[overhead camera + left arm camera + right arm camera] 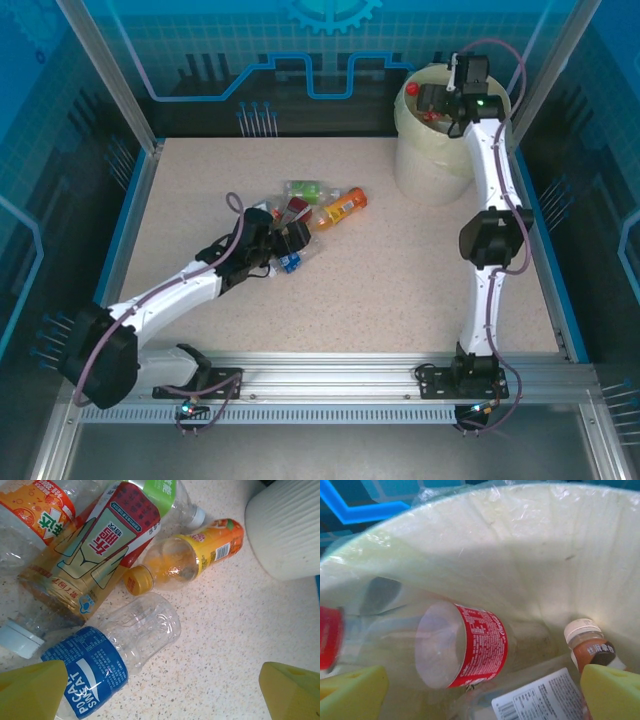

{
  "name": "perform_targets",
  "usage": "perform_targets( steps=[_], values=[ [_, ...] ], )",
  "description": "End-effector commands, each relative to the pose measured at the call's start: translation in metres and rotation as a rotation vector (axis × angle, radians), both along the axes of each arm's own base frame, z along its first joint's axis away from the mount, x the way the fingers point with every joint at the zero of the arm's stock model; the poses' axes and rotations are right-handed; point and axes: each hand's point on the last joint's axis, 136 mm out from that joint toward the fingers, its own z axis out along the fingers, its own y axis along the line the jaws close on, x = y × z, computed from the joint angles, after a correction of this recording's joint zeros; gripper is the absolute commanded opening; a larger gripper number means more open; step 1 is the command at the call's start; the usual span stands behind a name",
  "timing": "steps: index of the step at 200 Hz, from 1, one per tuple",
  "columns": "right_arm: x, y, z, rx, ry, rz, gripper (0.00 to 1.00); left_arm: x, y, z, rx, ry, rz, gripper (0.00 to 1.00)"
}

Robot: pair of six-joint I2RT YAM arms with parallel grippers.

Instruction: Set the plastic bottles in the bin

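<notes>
Several plastic bottles lie in a heap at the table's middle: an orange-capped one (340, 208), a green-labelled one (303, 188), a red-and-tan labelled one (100, 555) and a blue-labelled clear one (95, 667). My left gripper (285, 242) hovers low over this heap, open, its yellow fingertips (30, 690) wide apart with the blue-labelled bottle's end and table between them. The bin (435, 160) stands at the far right. My right gripper (440, 102) is open above its mouth. Inside the bin lie a blurred red-labelled bottle (480, 645), its red cap (412, 88) near the rim, and a brown bottle (592, 647).
The bin's white ribbed wall (290, 530) stands just beyond the orange bottle (190, 560). Blue walls and metal posts (110, 80) fence the table. A metal rail (330, 375) runs along the near edge. A white-labelled bottle (545, 697) lies in the bin's bottom.
</notes>
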Motion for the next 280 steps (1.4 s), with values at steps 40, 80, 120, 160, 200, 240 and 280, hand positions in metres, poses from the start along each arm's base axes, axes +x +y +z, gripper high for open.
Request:
perform_targets(
  steps=[40, 80, 120, 160, 200, 240, 280],
  values=[
    [-0.083, 0.046, 0.102, 0.141, -0.133, 0.193, 1.00, -0.018, 0.005, -0.034, 0.346, 0.126, -0.159, 0.99],
    [-0.129, 0.080, 0.110, 0.278, -0.179, 0.331, 1.00, -0.020, -0.001, -0.048, 0.426, 0.192, -0.278, 0.98],
    [-0.175, 0.114, 0.116, 0.355, -0.276, 0.505, 1.00, -0.011, -0.008, -0.060, 0.472, 0.216, -0.319, 0.97],
    [-0.213, 0.129, 0.105, 0.357, -0.263, 0.590, 1.00, -0.013, -0.015, -0.074, 0.520, 0.268, -0.372, 0.94],
    [-0.235, 0.125, 0.102, 0.335, -0.279, 0.571, 1.00, -0.033, -0.039, -0.077, 0.544, 0.288, -0.494, 0.93],
    [-0.241, 0.121, 0.106, 0.352, -0.309, 0.548, 1.00, -0.034, -0.031, -0.098, 0.615, 0.334, -0.475, 0.86],
    [-0.234, 0.117, 0.093, 0.344, -0.300, 0.516, 1.00, -0.028, -0.033, -0.111, 0.633, 0.350, -0.451, 0.79]
  ],
)
